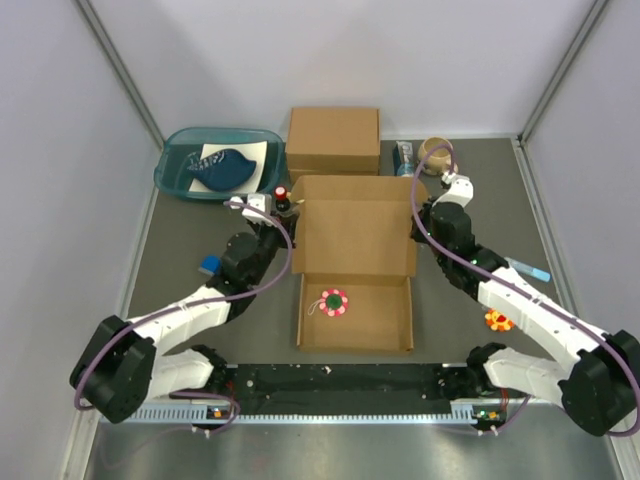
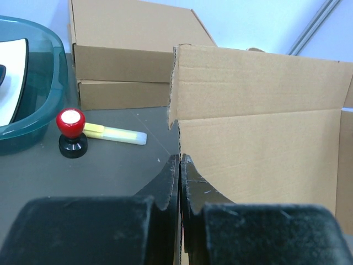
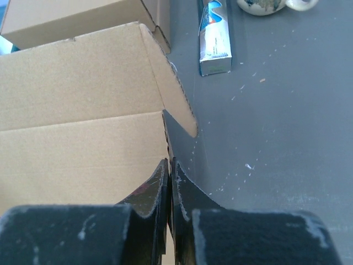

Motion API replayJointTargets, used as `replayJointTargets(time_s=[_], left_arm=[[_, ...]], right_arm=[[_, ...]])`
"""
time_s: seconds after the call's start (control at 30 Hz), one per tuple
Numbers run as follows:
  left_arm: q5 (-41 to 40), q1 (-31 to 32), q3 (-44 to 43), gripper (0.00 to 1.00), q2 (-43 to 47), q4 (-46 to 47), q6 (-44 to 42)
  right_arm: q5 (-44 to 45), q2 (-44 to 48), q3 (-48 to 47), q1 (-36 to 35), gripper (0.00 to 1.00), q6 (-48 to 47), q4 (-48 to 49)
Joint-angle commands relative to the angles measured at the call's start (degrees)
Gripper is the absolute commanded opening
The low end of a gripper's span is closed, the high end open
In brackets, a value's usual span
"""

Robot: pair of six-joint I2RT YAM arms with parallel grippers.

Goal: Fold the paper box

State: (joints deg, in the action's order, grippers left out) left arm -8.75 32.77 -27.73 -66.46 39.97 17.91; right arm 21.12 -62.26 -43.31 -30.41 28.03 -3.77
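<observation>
Open paper box [image 1: 355, 250] at the middle of the bench [image 1: 180, 260], rear panel raised, left hand [image 2: 180, 162] pinched shut on its left edge, right hand [image 3: 170, 164] apparently clamped likewise on its right edge.

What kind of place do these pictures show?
Probably a robot test cell in a laboratory. Plain pale walls enclose a dark table; the left arm and right arm are bolted at its near edge; unrelated props, such as a mug and a teal basin, sit near the paper box.

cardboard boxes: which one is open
The near paper box, its lid raised and a toy inside; the far box behind it is closed.
</observation>
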Motion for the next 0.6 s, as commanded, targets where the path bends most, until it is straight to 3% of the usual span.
replayJointTargets(time_s=[0.0, 0.23, 0.57], left_arm=[[-6.00, 4.75, 2.23, 0.00, 0.80, 7.40, 0.63], [-14.61, 10.98, 5.74, 0.00, 1.33, 12.50, 2.47], [-20.51, 19.86, 8.47, 0.00, -1.39, 19.26, 3.62]], right_arm=[[5.85, 1.88, 2.35, -3.68, 0.00, 7.11, 0.70], [14.02, 2.14, 4.46, -9.30, 0.00, 13.71, -0.62], [19.73, -0.14, 4.46, -15.11, 0.00, 21.97, -1.77]])
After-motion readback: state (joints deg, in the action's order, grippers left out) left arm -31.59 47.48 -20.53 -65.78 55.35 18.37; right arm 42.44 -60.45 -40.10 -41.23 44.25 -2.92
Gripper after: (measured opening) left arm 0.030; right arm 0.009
